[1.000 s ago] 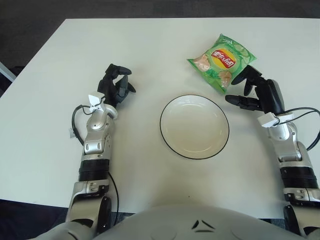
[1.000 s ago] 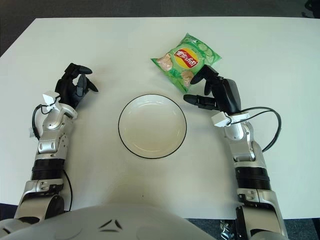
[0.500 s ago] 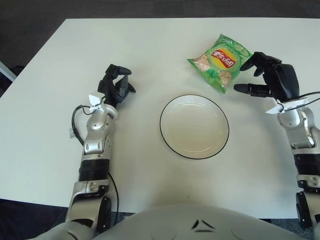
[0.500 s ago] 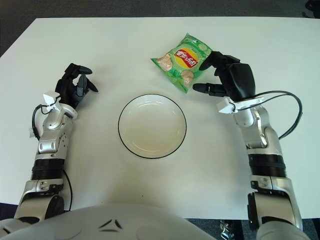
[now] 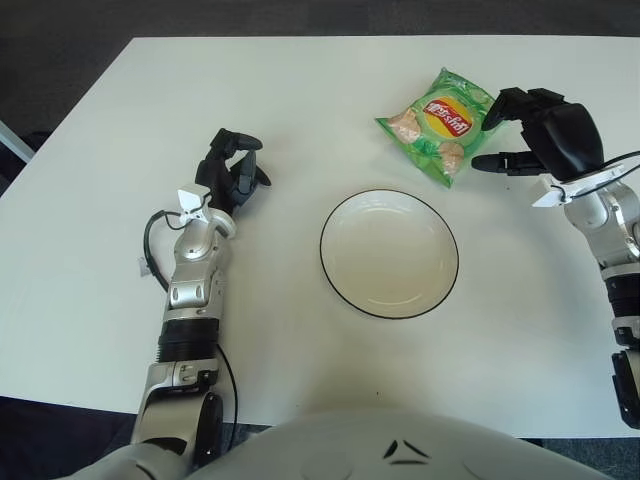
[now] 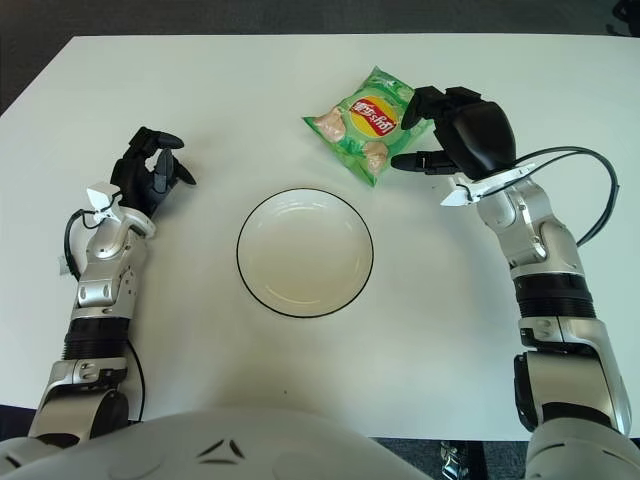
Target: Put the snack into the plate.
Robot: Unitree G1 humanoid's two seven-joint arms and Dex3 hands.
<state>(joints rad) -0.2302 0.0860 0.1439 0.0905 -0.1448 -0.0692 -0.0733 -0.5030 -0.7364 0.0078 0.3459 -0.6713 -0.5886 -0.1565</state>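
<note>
A white table (image 5: 300, 90) is standing on dark carpet (image 5: 300, 15). The green snack bag (image 5: 441, 124) — Lay's logo visible — is lying beyond the empty plate (image 5: 345, 285); the right hand (image 5: 545, 135) is hovering beside it, fingers spread. The left hand (image 5: 230, 170) is showing left of the plate — fingers loosely curled, holding nothing.

We see bare table (image 5: 300, 110) between chip bag (image 5: 440, 122) and plate (image 5: 389, 254); seemingly nothing blocks that path

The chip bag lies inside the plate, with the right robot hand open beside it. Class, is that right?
Not quite. The chip bag lies on the table, beyond the plate, which holds nothing, as the left eye view shows. The right robot hand is open beside it.
</note>
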